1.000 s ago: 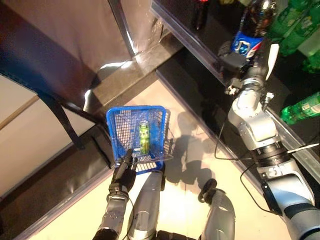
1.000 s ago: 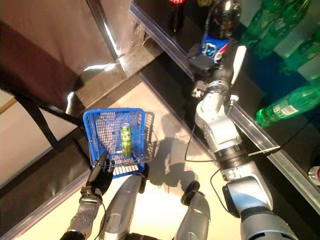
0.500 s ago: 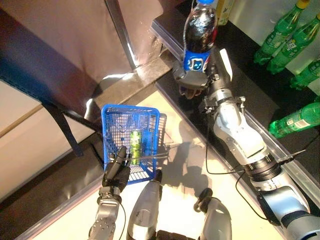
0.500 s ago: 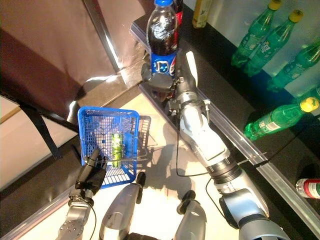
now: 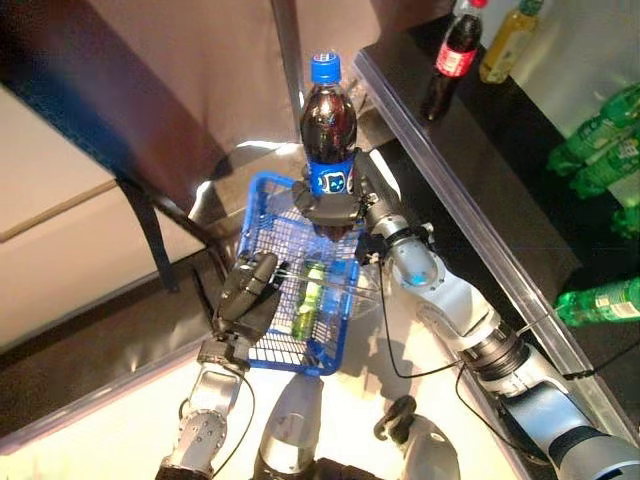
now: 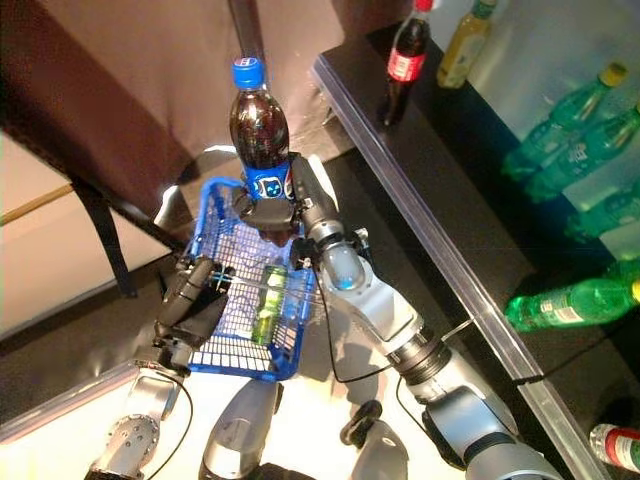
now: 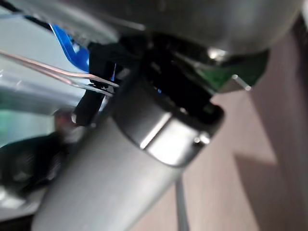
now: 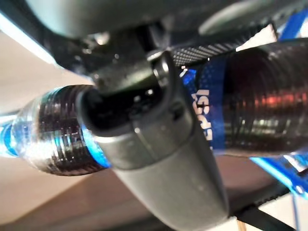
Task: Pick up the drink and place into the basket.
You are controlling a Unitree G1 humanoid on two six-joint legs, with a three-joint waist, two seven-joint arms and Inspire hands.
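Observation:
My right hand (image 5: 336, 212) is shut on a dark cola bottle (image 5: 328, 130) with a blue cap and blue label. It holds the bottle upright over the far rim of the blue basket (image 5: 262, 352). The bottle also shows in the right eye view (image 6: 260, 128) and the right wrist view (image 8: 260, 115). My left hand (image 5: 246, 298) is shut on the basket's thin wire handles and holds the basket up in front. A green can (image 5: 309, 298) lies inside the basket.
A black counter (image 5: 480, 150) runs along the right. On it stand a red-labelled cola bottle (image 5: 447, 62), a yellow drink (image 5: 504, 38) and green bottles (image 5: 596, 135); one green bottle (image 5: 600, 302) lies flat. A dark barrier (image 5: 120, 110) stands at the left.
My right hand has carried the cola bottle leftwards from the counter edge to above the basket. My left hand has raised the basket towards it. The camera has shifted.

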